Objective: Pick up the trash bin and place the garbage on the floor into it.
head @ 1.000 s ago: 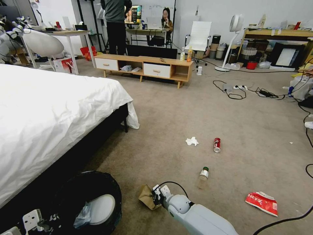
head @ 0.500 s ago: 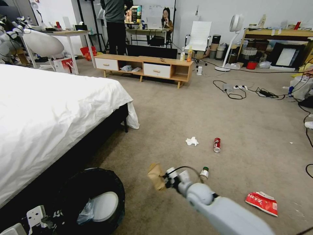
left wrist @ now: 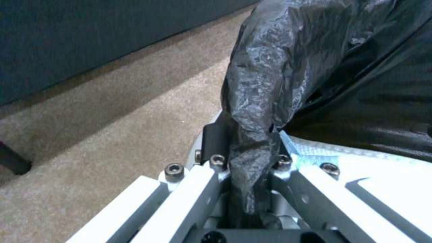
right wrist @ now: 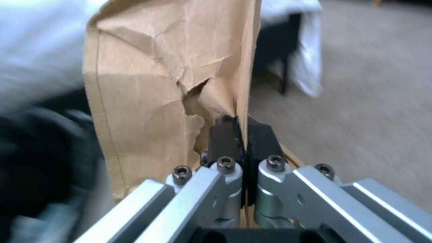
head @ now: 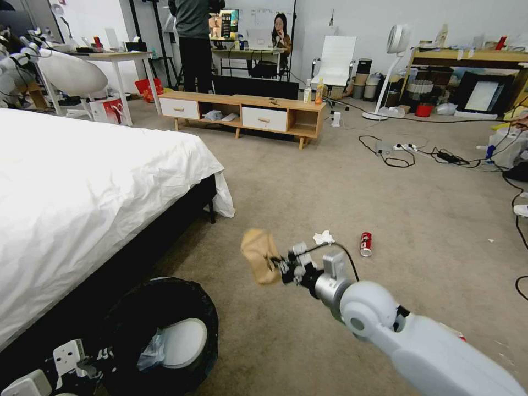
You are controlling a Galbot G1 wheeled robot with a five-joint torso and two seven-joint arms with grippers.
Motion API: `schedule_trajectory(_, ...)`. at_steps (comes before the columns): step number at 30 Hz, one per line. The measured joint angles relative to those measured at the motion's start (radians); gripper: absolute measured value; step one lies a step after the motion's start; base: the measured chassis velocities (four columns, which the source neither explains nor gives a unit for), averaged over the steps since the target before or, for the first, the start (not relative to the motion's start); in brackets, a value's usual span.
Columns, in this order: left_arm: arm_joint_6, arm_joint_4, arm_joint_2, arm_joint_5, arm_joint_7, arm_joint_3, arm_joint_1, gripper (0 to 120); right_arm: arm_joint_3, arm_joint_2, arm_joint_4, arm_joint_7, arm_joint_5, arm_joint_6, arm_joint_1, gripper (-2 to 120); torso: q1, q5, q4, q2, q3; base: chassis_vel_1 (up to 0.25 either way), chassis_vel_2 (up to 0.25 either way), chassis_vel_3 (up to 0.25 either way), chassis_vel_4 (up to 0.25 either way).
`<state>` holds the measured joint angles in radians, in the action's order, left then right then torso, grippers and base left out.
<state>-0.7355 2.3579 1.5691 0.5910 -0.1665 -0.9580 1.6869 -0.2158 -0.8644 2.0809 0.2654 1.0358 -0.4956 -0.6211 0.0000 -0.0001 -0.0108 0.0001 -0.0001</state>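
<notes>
One piece, the brown paper [head: 260, 263], is hanging pinched in your right hand [head: 281, 269]; your left hand [left wrist: 245, 175] is clamping the trash bin [head: 159, 330] (can [head: 366, 243] and tissue [head: 324, 237] are lying on the floor [head: 429, 220]).

Even, soft indoor light, wide-angle bending at head-view edges, right wrist background motion-blurred — left wrist soft.

Beige carpet floor [head: 308, 181] with litter scattered across it.

A crumpled white tissue [head: 323, 237] and a red soda can [head: 366, 244] lie near each other on the open floor, the can on its side. Toward the far wall, black cables and a white power strip [head: 405, 147] lie on the carpet. A white-sheeted bed [head: 82, 187] stands along the floor's left edge.
</notes>
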Motion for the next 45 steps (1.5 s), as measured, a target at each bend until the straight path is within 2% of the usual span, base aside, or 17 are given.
schedule_trajectory(2, 0.000, 0.003, 0.000, 0.000, 0.000, 0.007, 0.002, 2, -0.005, -0.012, 0.083, 0.018, 0.062, -0.009, 0.030, 0, 0.000, -0.0001, -0.0001, 0.000, 0.000, 0.000, 0.000, 0.000, 0.000)
schedule_trajectory(5, 0.000, 0.007, -0.001, -0.002, -0.001, 0.012, 0.004, 2, -0.018, -0.027, 0.117, 0.024, 0.112, -0.014, 0.048, 0, 0.000, 0.0001, 0.0000, 0.000, 0.000, 0.000, 0.000, 0.000, 0.000)
schedule_trajectory(10, 0.000, 0.011, -0.001, -0.005, -0.002, 0.019, 0.004, 2, -0.064, -0.051, 0.142, 0.025, 0.178, -0.021, 0.086, 0, 0.000, 0.0001, -0.0001, 0.000, 0.000, 0.000, 0.000, 0.000, 0.000)
schedule_trajectory(13, 0.000, 0.013, -0.001, -0.007, -0.002, 0.029, 0.005, 2, -0.138, -0.071, 0.146, 0.025, 0.228, -0.025, 0.130, 0, 0.000, 0.0000, -0.0001, 0.000, 0.000, 0.000, 0.000, 0.000, 0.000)
schedule_trajectory(22, 0.000, 0.013, 0.003, -0.011, -0.003, 0.034, 0.002, 2, -0.251, -0.096, 0.112, 0.036, 0.244, -0.044, 0.176, 0, 0.000, 0.0000, -0.0001, 0.000, 0.000, 0.000, 0.000, 0.000, 0.000)
schedule_trajectory(29, 0.000, 0.013, 0.008, -0.011, -0.003, 0.035, 0.000, 2, -0.356, -0.131, 0.065, 0.085, 0.257, -0.085, 0.206, 0, 0.000, 0.0000, -0.0001, 0.000, 0.000, 0.000, 0.000, 0.000, 0.000)
schedule_trajectory(45, 0.000, 0.011, 0.019, -0.020, -0.003, 0.043, 0.000, 2, -0.415, -0.154, -0.022, 0.113, 0.216, -0.114, 0.187, 0, 0.000, 0.0001, -0.0002, 0.000, 0.000, 0.000, 0.000, 0.000, 0.000)
